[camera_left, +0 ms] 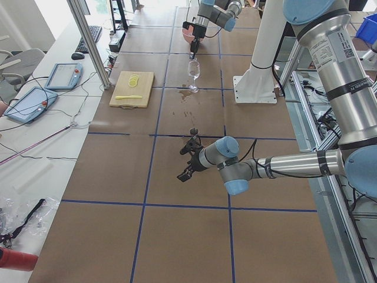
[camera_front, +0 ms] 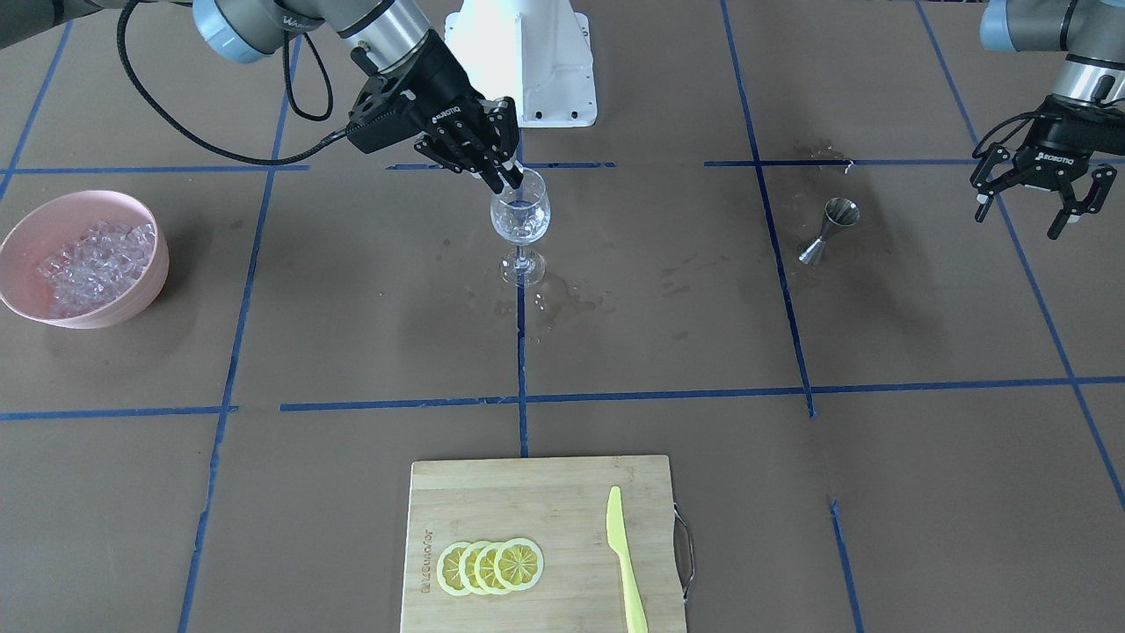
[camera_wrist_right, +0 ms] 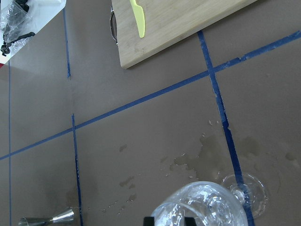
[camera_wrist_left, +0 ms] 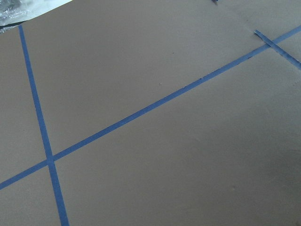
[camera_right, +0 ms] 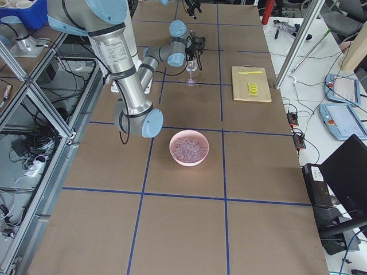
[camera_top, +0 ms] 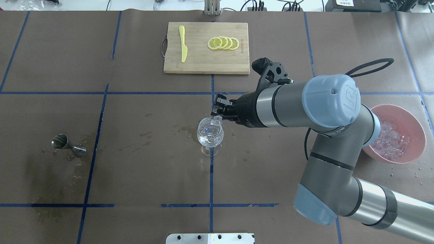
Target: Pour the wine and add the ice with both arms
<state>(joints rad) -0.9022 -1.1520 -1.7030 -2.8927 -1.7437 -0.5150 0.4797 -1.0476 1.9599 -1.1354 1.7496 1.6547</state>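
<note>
A clear stemmed wine glass (camera_front: 520, 215) (camera_top: 210, 135) stands at the table's centre with a few ice cubes inside. My right gripper (camera_front: 505, 180) (camera_top: 216, 119) hovers at the glass's rim, shut on one clear ice cube (camera_top: 216, 121). The rest of the ice (camera_front: 97, 255) (camera_top: 390, 139) is heaped in a pink bowl (camera_front: 154, 281) on my right side. My left gripper (camera_front: 1027, 218) (camera_left: 188, 159) hangs open and empty above the table, beside a steel jigger (camera_front: 826, 230). No wine shows in any view.
A wooden cutting board (camera_front: 536, 492) on the far side from my base carries lemon slices (camera_front: 490, 565) and a yellow knife (camera_front: 626, 563). Wet spots (camera_top: 190, 130) surround the glass's foot. The white robot base (camera_front: 527, 61) stands behind the glass.
</note>
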